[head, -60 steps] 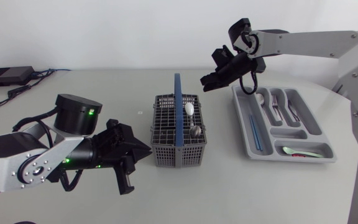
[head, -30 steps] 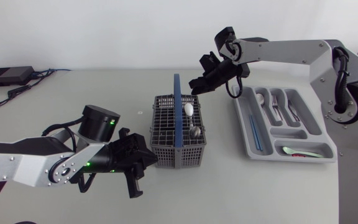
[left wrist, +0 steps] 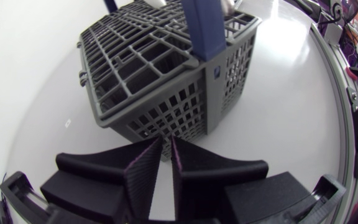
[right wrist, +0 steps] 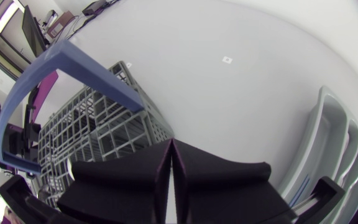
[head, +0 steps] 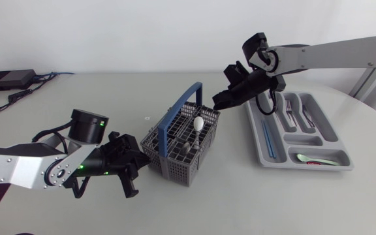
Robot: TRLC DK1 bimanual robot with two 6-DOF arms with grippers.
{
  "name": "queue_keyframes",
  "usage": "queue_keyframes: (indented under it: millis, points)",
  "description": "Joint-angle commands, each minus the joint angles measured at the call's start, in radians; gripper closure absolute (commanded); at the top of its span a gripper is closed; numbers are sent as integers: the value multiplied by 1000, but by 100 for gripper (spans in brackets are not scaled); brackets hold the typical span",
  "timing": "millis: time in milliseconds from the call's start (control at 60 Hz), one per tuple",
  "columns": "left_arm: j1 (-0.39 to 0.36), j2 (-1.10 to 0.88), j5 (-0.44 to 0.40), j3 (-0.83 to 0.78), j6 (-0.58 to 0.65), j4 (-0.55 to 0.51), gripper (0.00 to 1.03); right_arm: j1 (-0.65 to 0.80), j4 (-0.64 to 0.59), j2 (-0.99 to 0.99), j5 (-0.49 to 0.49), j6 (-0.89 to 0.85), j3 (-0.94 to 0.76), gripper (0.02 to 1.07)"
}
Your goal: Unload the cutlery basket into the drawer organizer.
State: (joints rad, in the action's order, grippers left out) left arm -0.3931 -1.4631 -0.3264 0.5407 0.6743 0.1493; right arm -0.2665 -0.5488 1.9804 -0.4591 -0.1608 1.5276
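The grey cutlery basket (head: 175, 151) with a blue handle (head: 177, 119) stands at mid-table, turned askew. A white spoon (head: 199, 122) and a metal utensil (head: 187, 146) stick up in it. My left gripper (head: 133, 171) is shut and empty, its tips just short of the basket's near left wall; its own view shows the basket (left wrist: 160, 81) right ahead of its fingers (left wrist: 146, 163). My right gripper (head: 219, 102) is shut and empty at the basket's far right corner, above the rim (right wrist: 98, 134). The grey drawer organizer (head: 333, 140) lies to the right.
The organizer holds spoons and forks (head: 291, 112), a blue utensil (head: 267, 139) and a green-and-white one (head: 317, 158). A black box (head: 8, 79) with cables sits at the far left back of the table.
The basket has turned from square to askew and shifted slightly left. My right gripper came down to its far right corner and closed fully. My left arm swung its gripper back a little.
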Motion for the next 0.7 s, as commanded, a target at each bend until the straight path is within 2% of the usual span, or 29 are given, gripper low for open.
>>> queue_keyframes:
  millis: [0, 400, 683]
  points:
    - [22, 0, 10, -4, 19, 58, 74, -39, -42, -35, -38, -6, -107, 101]
    - [108, -134, 10, 125, -30, 142, 74, -97, 13, -295, -13, 27, -417, 101]
    - [86, -204, 10, 191, -58, 157, 74, -100, 55, -356, 39, 63, -463, 101]
